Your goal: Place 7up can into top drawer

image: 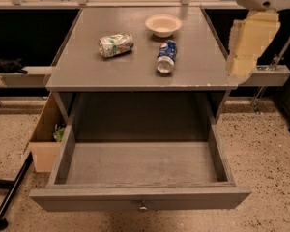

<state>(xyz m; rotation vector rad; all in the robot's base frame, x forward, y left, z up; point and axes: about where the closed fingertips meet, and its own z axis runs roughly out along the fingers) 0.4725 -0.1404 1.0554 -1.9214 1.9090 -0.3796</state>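
Observation:
The 7up can lies on its side on the left of the grey cabinet top; it is silvery with a pale green and white label. The top drawer is pulled wide open below the cabinet top, and its inside holds nothing. Its flat front panel with a small round knob faces me. My gripper hangs at the cabinet's right edge, above the surface, far right of the 7up can and holding nothing that I can see.
A blue Pepsi-style can lies on its side at the middle of the top. A small pale bowl stands behind it. A tan cardboard box sits on the speckled floor left of the drawer. A black stand leg is at the lower left.

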